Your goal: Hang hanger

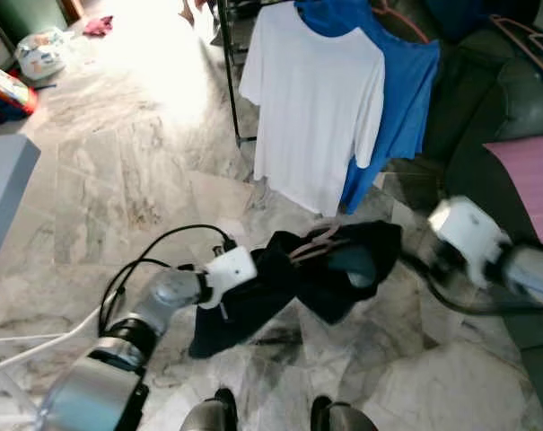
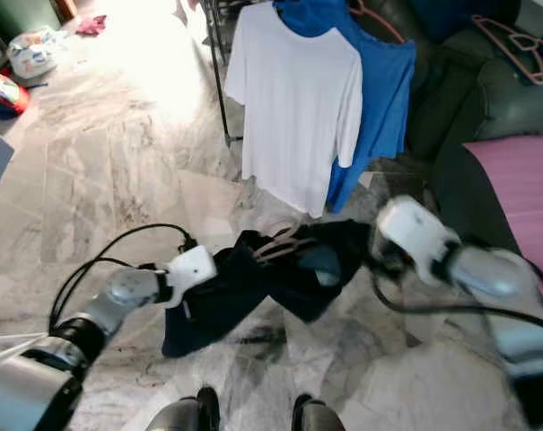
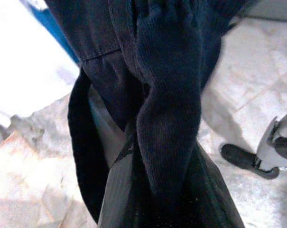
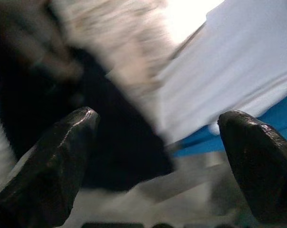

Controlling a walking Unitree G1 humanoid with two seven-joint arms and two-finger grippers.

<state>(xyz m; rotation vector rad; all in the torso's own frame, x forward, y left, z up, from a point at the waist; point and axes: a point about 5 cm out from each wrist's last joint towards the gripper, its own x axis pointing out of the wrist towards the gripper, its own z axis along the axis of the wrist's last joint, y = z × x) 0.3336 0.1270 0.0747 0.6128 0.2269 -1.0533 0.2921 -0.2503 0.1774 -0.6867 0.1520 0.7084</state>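
A dark navy garment point(image 1: 280, 287) hangs bunched on a pinkish hanger point(image 1: 318, 241), held up off the marble floor. My left gripper point(image 1: 253, 274) is buried in its left side and shut on the cloth; in the left wrist view the dark fabric point(image 3: 167, 109) covers the fingers. My right gripper point(image 4: 157, 118) is open, its black fingers point(image 4: 53, 156) wide apart, just right of the garment's edge point(image 2: 361, 247) and blurred. Behind hang a white T-shirt point(image 1: 316, 108) and a blue T-shirt point(image 1: 406, 81) on a clothes rack point(image 1: 231, 81).
A dark sofa point(image 1: 513, 99) stands at the right, with a pink cloth point(image 1: 531, 171) and a loose pink hanger point(image 2: 513, 40) on it. Bags and toys point(image 1: 20, 72) lie at the far left. A grey table edge point(image 1: 2, 189) is at my left. My feet point(image 1: 222, 413) stand below.
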